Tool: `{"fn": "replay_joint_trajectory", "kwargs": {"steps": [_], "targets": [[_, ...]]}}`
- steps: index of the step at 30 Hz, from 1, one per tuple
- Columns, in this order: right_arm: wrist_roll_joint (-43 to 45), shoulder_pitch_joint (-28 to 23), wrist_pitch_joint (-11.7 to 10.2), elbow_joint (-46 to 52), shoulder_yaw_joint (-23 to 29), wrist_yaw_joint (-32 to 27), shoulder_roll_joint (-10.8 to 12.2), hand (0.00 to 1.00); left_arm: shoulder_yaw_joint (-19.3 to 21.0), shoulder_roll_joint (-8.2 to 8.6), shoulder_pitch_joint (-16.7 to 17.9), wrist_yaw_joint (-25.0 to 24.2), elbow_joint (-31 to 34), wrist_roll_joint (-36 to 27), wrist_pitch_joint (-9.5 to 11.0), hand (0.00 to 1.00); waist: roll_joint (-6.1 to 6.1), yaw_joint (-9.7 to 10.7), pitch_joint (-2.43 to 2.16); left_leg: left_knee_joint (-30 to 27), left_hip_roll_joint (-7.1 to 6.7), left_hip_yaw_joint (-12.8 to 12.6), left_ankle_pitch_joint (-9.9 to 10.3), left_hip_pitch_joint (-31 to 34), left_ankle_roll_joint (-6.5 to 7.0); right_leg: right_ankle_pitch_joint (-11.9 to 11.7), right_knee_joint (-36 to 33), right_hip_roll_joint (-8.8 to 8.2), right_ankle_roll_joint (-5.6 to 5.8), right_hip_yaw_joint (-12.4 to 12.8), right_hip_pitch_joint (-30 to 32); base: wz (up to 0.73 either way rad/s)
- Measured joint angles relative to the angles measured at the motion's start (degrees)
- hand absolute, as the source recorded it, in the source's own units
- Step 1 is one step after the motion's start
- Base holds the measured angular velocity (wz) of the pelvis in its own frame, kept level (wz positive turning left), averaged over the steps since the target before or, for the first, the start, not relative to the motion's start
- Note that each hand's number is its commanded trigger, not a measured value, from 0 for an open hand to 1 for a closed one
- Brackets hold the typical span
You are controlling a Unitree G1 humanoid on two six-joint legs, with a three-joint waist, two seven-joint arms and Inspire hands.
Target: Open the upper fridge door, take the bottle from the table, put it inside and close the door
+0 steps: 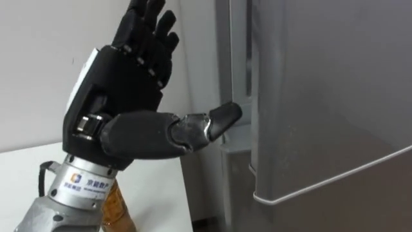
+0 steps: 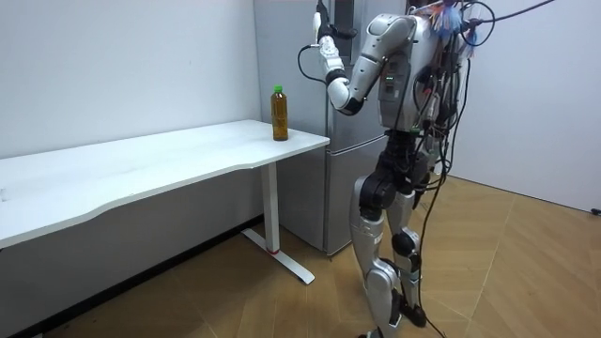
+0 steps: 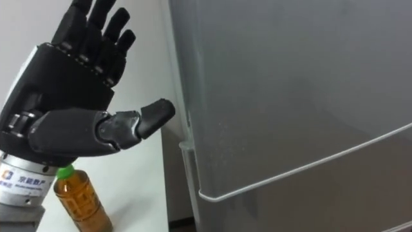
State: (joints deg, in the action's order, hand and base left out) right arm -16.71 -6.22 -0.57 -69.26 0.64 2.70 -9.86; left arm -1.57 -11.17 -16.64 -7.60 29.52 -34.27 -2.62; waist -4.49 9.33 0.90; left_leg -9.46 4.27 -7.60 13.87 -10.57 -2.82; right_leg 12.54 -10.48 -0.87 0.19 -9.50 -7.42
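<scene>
My left hand (image 1: 129, 84) is raised in front of the grey fridge (image 1: 322, 96), open, with the fingers straight up and the thumb pointing at the left edge of the upper door. It holds nothing. The door is partly open. The bottle (image 3: 80, 200), amber with a green cap, stands upright on the white table (image 1: 26, 161) below my wrist, apart from the hand. In the room view the bottle (image 2: 279, 113) stands at the table corner nearest the fridge (image 2: 300, 188), and I stand facing the fridge with the left hand (image 2: 320, 21) held high.
A seam (image 1: 335, 177) runs between the upper and lower fridge doors. The long white table (image 2: 169, 160) stretches along the wall on my left. Wooden floor (image 2: 526, 272) lies open behind me.
</scene>
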Motion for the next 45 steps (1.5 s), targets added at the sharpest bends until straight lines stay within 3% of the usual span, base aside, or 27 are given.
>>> {"fn": "replay_joint_trajectory", "kwargs": {"steps": [7, 9, 10, 11, 12, 13, 14, 16, 17, 18, 21, 26, 29, 32, 40, 43, 45], "targets": [[0.0, 0.4, -0.1, 0.0, -1.1, -0.1, 0.0, 0.0, -1.9, -0.03, -0.1, -2.1, 0.1, 0.1, 0.0, 0.0, 0.0, 0.3, 0.0, -0.2, 0.01, 0.0, 0.0, 0.0, 0.0, 0.0, 0.0, -0.03, 0.0, 0.5, -0.4, 0.04], [0.2, 0.8, -0.2, 0.0, -1.5, -0.1, 0.0, 0.0, -3.0, -0.05, -0.1, -2.3, 0.1, 0.1, 0.0, 0.0, -0.22, 1.2, -0.12, -0.3, 0.09, 0.1, 0.0, -0.3, 0.01, 0.0, -0.6, 0.06, 0.0, 1.8, -0.4, 0.11], [0.2, 0.8, -0.3, 0.0, -1.5, -0.1, -0.1, 0.0, -3.1, -0.03, 0.0, -2.4, 0.1, 0.1, 0.0, 0.0, -0.55, 1.3, 0.06, -0.1, 0.3, 0.4, -0.1, -0.8, 0.16, 0.1, -2.2, 0.22, -0.07, 1.5, 0.3, -0.21], [-0.9, 1.5, -0.9, 0.0, -1.4, 0.0, -0.6, 0.0, -3.3, -0.17, 0.1, -2.6, -0.2, 0.1, 0.2, 0.0, -2.31, 1.3, 1.41, 1.2, 3.12, 4.0, -0.4, -2.3, 0.6, 1.7, -10.1, 2.28, -1.82, 0.7, 6.1, -0.76], [-1.0, 2.9, -1.6, 1.1, -2.2, 0.0, -0.3, 0.0, -2.5, -1.35, 0.3, -2.6, -0.1, 0.0, 0.8, 0.0, -3.86, 1.5, 1.11, 0.8, 5.0, 4.2, -0.1, -1.4, 0.82, 0.7, -5.2, 5.92, -5.35, 2.7, 11.5, -0.94], [-1.1, 3.2, -2.0, 1.8, -3.0, 0.1, 0.4, 0.0, -0.9, -1.92, 0.2, -2.8, 0.2, 0.0, 1.4, 0.0, -1.82, 1.4, 0.82, -0.5, 4.41, 2.5, 0.4, -0.3, 0.61, -4.7, -1.5, 5.54, -5.73, 2.5, 13.3, -0.36], [-1.7, 3.1, -2.2, 2.4, -3.9, 0.6, 0.4, 0.0, -0.6, -1.21, 0.1, -3.2, 0.0, -0.3, 1.5, 0.0, -1.1, 2.6, 1.26, -2.0, 4.77, 2.0, 2.1, 0.9, -0.2, -9.3, -3.0, 5.11, -5.3, 0.7, 14.2, 0.49], [-2.0, 2.5, -1.4, 0.2, -3.9, 0.4, 0.5, 0.0, -3.4, -1.64, 0.1, -3.2, 0.2, -1.8, 0.7, 0.0, -0.01, 2.8, 1.17, 0.1, 3.56, 1.7, 1.7, 1.3, -0.17, -9.3, -2.9, 4.42, -5.2, 3.3, 12.9, 0.83], [-1.8, 2.6, -0.6, -1.2, -3.6, 0.6, -0.1, 0.0, -5.1, -2.16, 0.0, -3.2, 0.1, -2.2, 0.3, 0.0, -0.07, 3.1, 1.03, 2.5, 2.68, 1.8, -0.2, 2.2, 0.09, -9.4, -2.1, 4.11, -3.95, 4.6, 12.2, 0.62], [-1.8, 2.6, -0.4, -2.4, -3.0, 0.7, -0.3, 0.0, -6.7, -2.22, 0.1, -3.3, 0.2, -2.2, 0.2, 0.0, 0.07, 2.3, 0.74, 2.5, 1.77, 1.1, -0.4, 2.3, 0.5, -9.1, -1.9, 3.77, -3.12, 4.5, 12.2, 0.49], [-1.8, 3.1, 0.2, -2.5, -2.7, 1.3, -0.7, 0.0, -8.0, -2.21, 0.1, -3.6, 0.1, -2.2, -1.3, 0.0, 0.43, 1.4, 0.2, 1.6, 0.1, 0.9, -0.9, 3.0, 1.19, -9.6, 0.3, 2.79, -2.17, 3.6, 11.0, -0.01], [-1.8, 2.8, 0.6, -2.8, -2.9, 1.9, -1.0, 0.0, -10.6, -1.97, 0.1, -6.9, 0.1, -2.2, -2.2, 0.0, 0.38, 1.6, -0.19, 1.5, -0.57, 0.6, -1.0, 1.7, 1.59, -9.1, 0.6, 2.52, -0.93, 4.4, 9.8, -0.01], [-1.9, 2.8, 0.6, -3.6, -3.4, 2.0, -1.5, 0.0, -11.6, -1.33, 0.3, -8.0, -0.7, -2.3, -2.2, 0.0, 0.14, 1.4, -0.58, 1.6, -0.71, 0.3, -0.9, 1.4, 1.73, -9.2, -0.3, 2.45, -0.85, 4.8, 9.8, -0.06], [-2.3, 2.8, 0.6, -3.8, -3.9, 2.0, -1.7, 0.0, -11.8, -0.94, 0.3, -8.3, -0.9, -2.2, -2.1, 0.0, 0.12, 1.3, -0.62, 1.4, -0.79, 0.3, -0.9, 1.3, 1.74, -9.2, -0.3, 2.32, -0.91, 4.8, 9.7, 0.0], [-3.1, 2.8, -0.1, -4.6, -4.7, 1.8, -1.6, 0.0, -12.6, 0.44, 0.3, -9.7, -0.9, -2.2, -1.6, 0.0, 0.24, 1.3, -0.54, 1.0, -0.93, 0.3, -0.7, 1.0, 2.06, -9.4, -0.3, 2.19, -0.89, 4.7, 9.1, 0.0], [-3.2, 2.9, -0.9, -4.6, -5.3, 1.7, -1.1, 0.0, -12.7, 1.78, 0.3, -11.1, -0.9, -2.1, -1.5, 0.0, 0.99, 1.2, -0.12, 1.2, -0.96, 0.3, -0.6, 1.1, 2.11, -9.4, -0.4, 2.17, -0.92, 4.7, 9.2, 0.0], [-3.4, 2.9, -1.3, -4.6, -6.3, 1.7, -1.0, 0.0, -13.0, 2.49, 0.3, -11.7, -0.8, -2.1, -1.0, 0.0, 1.52, 1.2, -0.21, 1.2, -0.93, 0.3, -0.6, 1.5, 2.11, -9.4, -0.4, 2.18, -0.99, 4.6, 9.6, 0.0]]}}
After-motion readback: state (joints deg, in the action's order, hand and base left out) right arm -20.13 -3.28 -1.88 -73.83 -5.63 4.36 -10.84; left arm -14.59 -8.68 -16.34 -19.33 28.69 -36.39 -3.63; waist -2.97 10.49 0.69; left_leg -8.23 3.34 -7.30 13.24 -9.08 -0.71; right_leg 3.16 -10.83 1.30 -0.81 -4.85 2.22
